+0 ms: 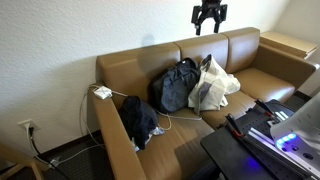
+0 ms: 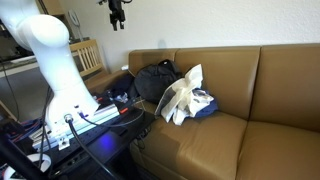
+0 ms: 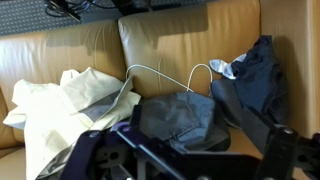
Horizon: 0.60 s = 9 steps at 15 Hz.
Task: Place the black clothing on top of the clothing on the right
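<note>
A black bundle of clothing (image 1: 175, 86) lies in the middle of the brown couch (image 1: 250, 55); it shows in both exterior views (image 2: 153, 80) and in the wrist view (image 3: 180, 120). White clothing (image 1: 214, 84) leans against it on one side (image 2: 184, 95) (image 3: 60, 100). A dark navy garment (image 1: 140, 120) lies on the other side by the armrest (image 3: 255, 80). My gripper (image 1: 208, 28) hangs high above the couch back, open and empty (image 2: 118, 20). Its fingers frame the bottom of the wrist view (image 3: 190, 165), far above the clothes.
A white charger (image 1: 102, 93) sits on the armrest with a white cable (image 3: 160, 72) looping over the seat. A wall socket (image 1: 26, 127) is low by the couch. A wooden side table (image 1: 288, 43) stands at the far end. The robot base and a black stand (image 2: 60, 95) are in front.
</note>
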### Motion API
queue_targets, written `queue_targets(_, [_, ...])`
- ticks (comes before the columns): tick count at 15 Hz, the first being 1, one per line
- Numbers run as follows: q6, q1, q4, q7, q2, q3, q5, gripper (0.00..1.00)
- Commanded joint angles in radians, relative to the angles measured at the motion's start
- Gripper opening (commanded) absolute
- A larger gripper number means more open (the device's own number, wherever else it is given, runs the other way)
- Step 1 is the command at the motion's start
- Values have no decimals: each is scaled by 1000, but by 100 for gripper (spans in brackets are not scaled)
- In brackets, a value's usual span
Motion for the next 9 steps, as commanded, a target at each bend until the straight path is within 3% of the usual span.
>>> queue_targets(1, [228,58,-52,87,129,34,-9,100])
queue_targets(4, [332,129,-47,172,214,56,-73,100])
queue_targets(9, [326,162,-45,172,219,42,-48,100])
